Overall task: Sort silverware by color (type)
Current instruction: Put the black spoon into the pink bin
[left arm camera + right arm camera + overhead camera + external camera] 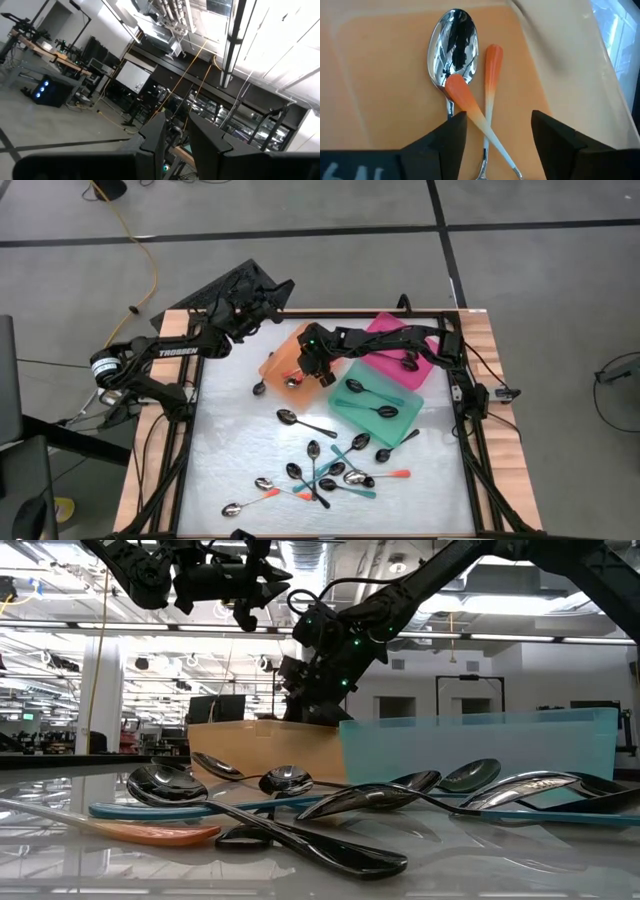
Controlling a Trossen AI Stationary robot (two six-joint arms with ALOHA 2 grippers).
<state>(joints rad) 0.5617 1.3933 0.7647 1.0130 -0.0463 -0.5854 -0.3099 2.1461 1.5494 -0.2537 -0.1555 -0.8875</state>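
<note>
The right arm reaches in from the right side of the bench toward its middle, and the right end effector (497, 132) points down with its two fingers spread apart; the left arm is folded at the far left corner, its left end effector (177, 137) raised high, fingers slightly apart.

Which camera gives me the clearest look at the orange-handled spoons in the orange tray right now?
Right wrist view: the two orange-handled spoons lie crossed on the orange tray, just past the right gripper, jaws open. High view shows a small spoon bowl and bits of orange handle just left of that gripper. Low view's tray wall hides them; left wrist view misses them.
</note>
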